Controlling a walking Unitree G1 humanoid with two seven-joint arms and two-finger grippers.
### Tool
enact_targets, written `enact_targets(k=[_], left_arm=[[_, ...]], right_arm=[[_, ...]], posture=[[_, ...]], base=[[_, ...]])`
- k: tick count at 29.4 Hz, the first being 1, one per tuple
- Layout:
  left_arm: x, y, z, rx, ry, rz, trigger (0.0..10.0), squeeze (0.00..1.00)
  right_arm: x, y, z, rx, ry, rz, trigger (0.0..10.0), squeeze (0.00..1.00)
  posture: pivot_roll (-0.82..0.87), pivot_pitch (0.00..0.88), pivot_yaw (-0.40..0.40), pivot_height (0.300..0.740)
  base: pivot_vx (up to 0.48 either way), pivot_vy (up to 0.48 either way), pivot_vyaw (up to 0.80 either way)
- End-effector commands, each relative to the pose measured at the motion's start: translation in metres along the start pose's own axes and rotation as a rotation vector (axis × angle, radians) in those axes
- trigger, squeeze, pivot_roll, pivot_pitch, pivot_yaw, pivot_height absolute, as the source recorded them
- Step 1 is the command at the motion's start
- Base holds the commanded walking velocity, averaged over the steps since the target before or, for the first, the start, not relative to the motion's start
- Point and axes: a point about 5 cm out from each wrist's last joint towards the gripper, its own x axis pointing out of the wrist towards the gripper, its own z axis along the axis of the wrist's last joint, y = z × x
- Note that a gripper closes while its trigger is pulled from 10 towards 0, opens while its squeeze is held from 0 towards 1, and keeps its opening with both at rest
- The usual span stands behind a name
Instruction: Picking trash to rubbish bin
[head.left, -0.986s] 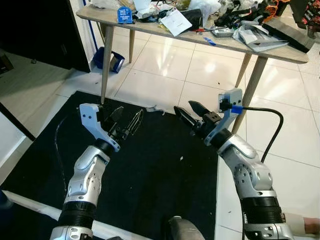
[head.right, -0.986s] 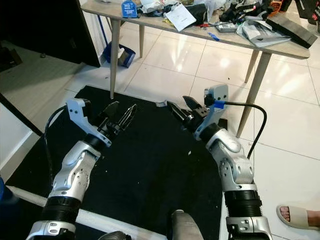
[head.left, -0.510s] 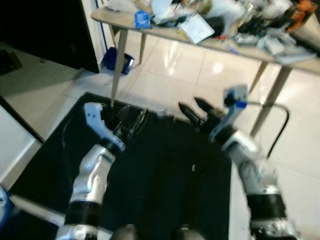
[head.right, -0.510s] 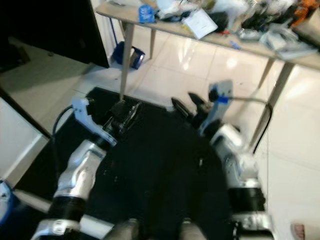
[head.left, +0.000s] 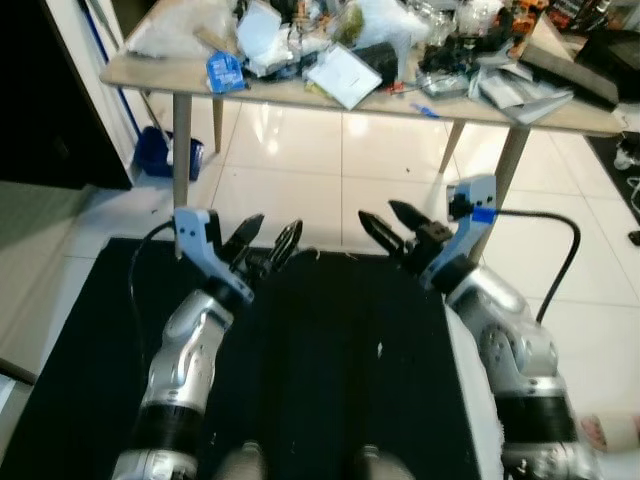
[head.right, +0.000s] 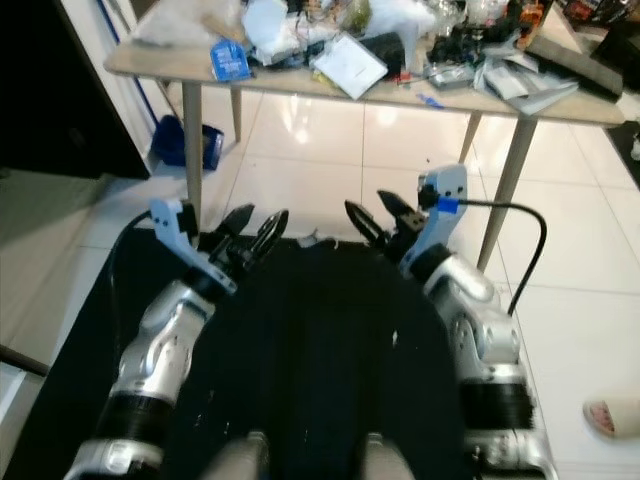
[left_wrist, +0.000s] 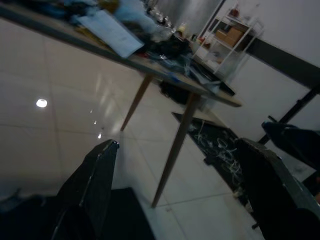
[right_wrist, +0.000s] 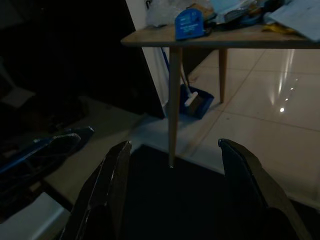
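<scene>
Black mat (head.left: 320, 360) under both raised arms. Left gripper (head.left: 268, 240) fingers spread, empty; blue dustpan (head.left: 160, 155) on tile beyond it, far left, by worktop leg (head.left: 182, 150). Small pale scrap (head.right: 310, 240) on mat edge, between grippers, just ahead. Right gripper (head.left: 385, 225) fingers parted, empty; black cable (head.left: 550, 260) loops at its right. Cluttered wooden worktop (head.left: 560, 115) ahead of both, blue box (head.left: 222, 72) on its left end. Rubbish bin: cannot tell where.

Looks like a home workroom: tiled floor (head.left: 300, 140), black mat (head.left: 320, 400), counter (head.left: 560, 112) buried in clutter, dustpan (head.right: 183, 143) underneath.
</scene>
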Motion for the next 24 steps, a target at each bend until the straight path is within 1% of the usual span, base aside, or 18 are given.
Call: enact_targets(k=[1,8,24], left_arm=[[0.0009,-0.0030,-0.0028,0.000,0.014,-0.013,10.0,0.00],[0.0012,-0.0027,-0.0043,0.007,0.021,-0.019,10.0,0.00],[0.0011,-0.0027,-0.0048,0.013,0.024,-0.022,10.0,0.00]], right_arm=[[-0.0039,-0.0060,0.0012,-0.005,0.004,-0.021,10.0,0.00],[-0.0039,-0.0069,-0.0003,-0.007,0.006,-0.018,10.0,0.00],[-0.0034,-0.0068,-0.0008,-0.005,0.009,-0.014,10.0,0.00]], posture=[[-0.03,0.137,-0.005,0.740],[-0.03,0.113,-0.007,0.740],[-0.03,0.120,-0.005,0.740]], base=[[0.345,0.000,0.00],[0.342,0.000,0.00],[0.337,0.000,0.00]])
